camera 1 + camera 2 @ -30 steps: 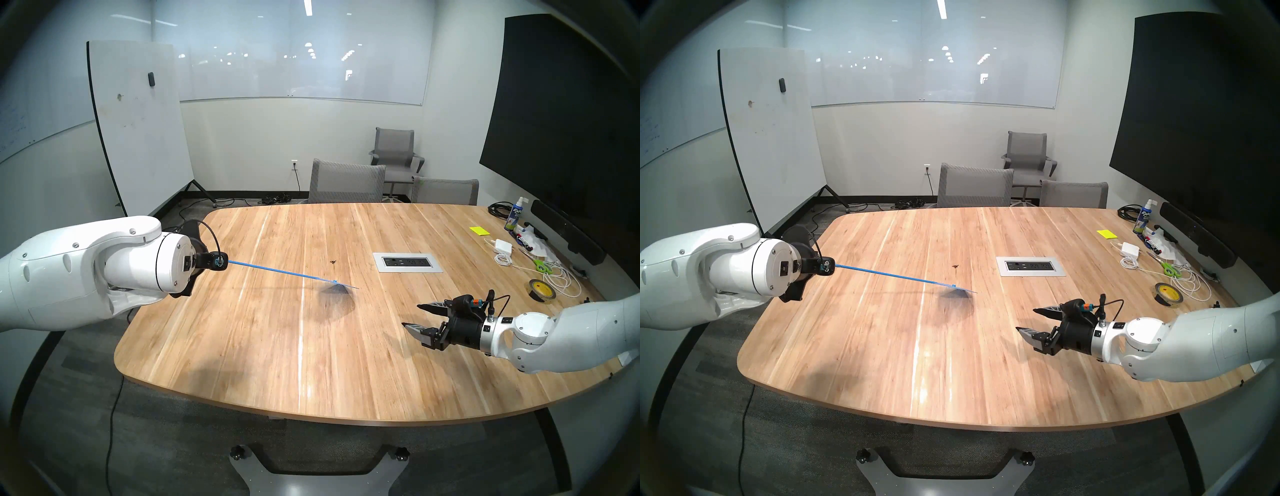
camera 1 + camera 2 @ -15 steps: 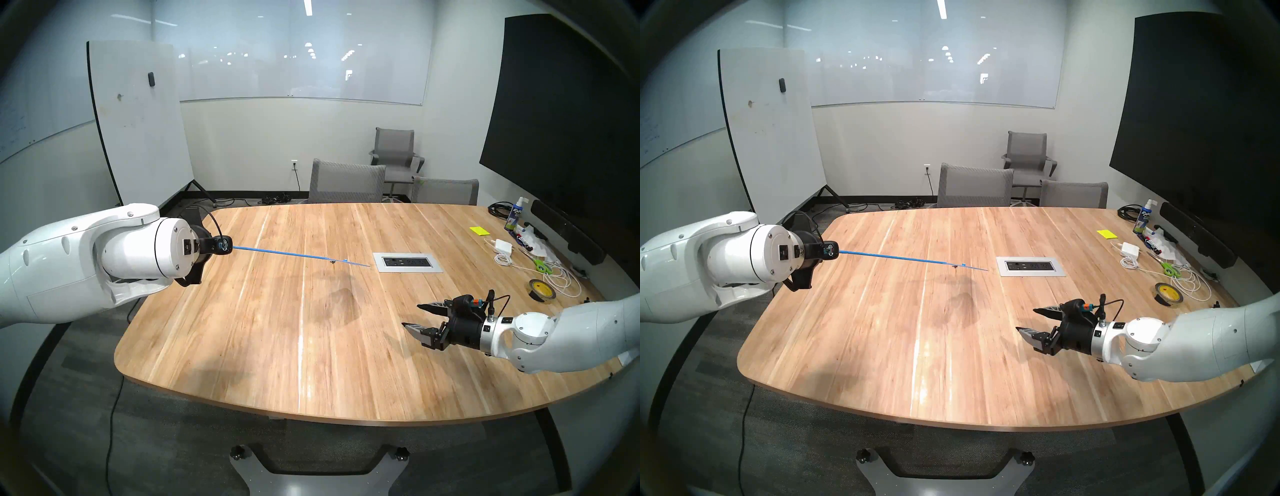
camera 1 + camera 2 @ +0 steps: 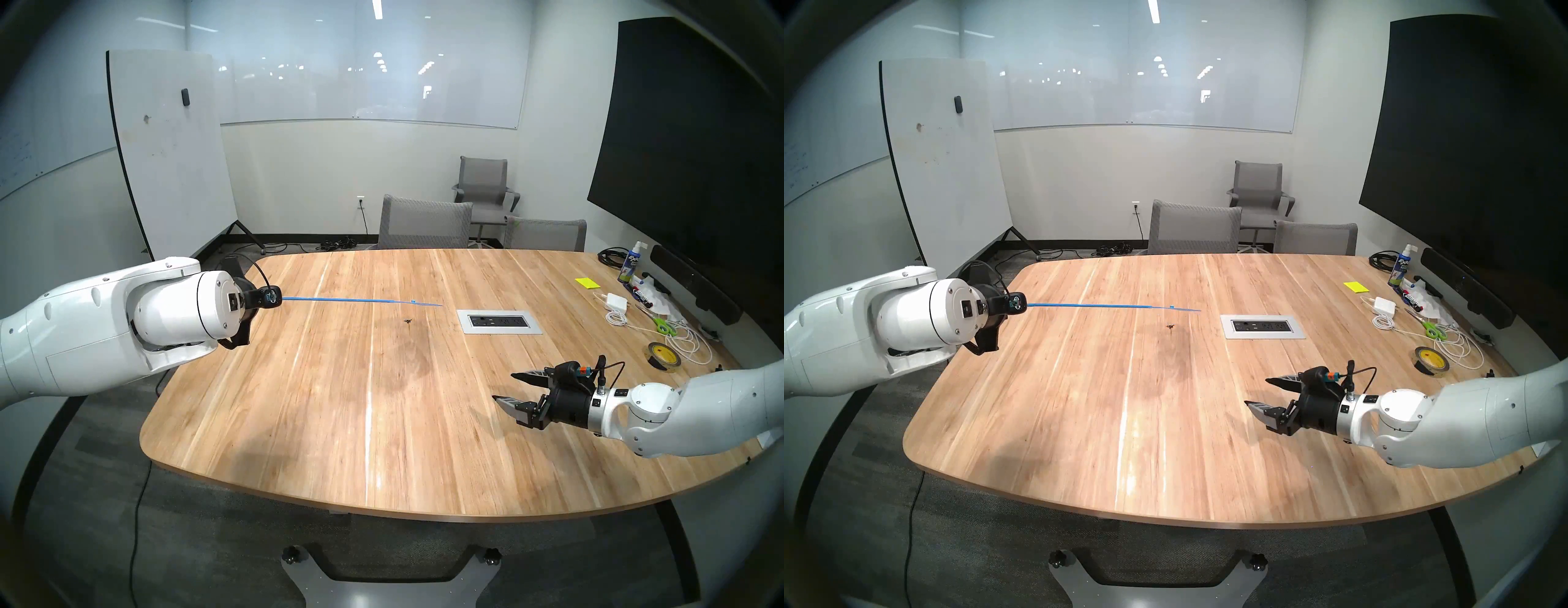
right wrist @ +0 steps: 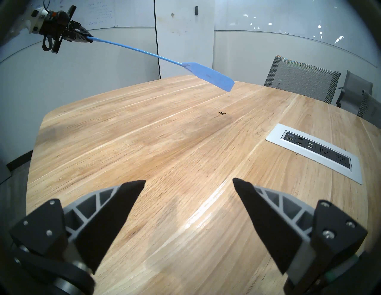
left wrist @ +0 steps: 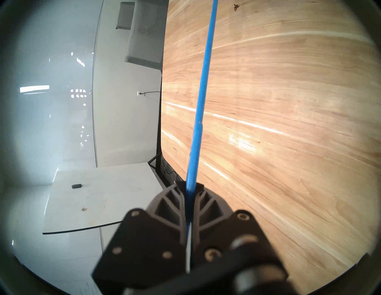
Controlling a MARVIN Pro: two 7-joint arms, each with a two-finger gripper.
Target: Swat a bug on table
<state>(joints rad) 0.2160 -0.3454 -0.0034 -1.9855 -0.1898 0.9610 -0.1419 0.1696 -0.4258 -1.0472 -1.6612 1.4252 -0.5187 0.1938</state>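
The bug (image 3: pixel 407 321) is a tiny dark speck on the light-wood table (image 3: pixel 339 424), left of the silver power panel (image 3: pixel 499 321). It also shows in the other head view (image 3: pixel 1170 326) and both wrist views (image 5: pixel 235 6) (image 4: pixel 222 113). My left gripper (image 3: pixel 282 298) is shut on the handle of a blue fly swatter (image 5: pixel 201 103). It holds the swatter about level, and the swatter head (image 4: pixel 208 76) hovers in the air above the bug without touching the table. My right gripper (image 3: pixel 504 387) is open and empty over the table's right front.
A tape roll (image 3: pixel 664 357), green scissors (image 3: pixel 662 326), a white charger with cable (image 3: pixel 617 301), yellow notes (image 3: pixel 587 283) and a spray bottle (image 3: pixel 632 263) lie at the table's right. Grey chairs (image 3: pixel 424 220) stand behind it and a whiteboard (image 3: pixel 169 148) at the back left.
My left arm has risen and carried the swatter head up, from low over the table in front of the bug to above it. The bug and right arm have not moved.
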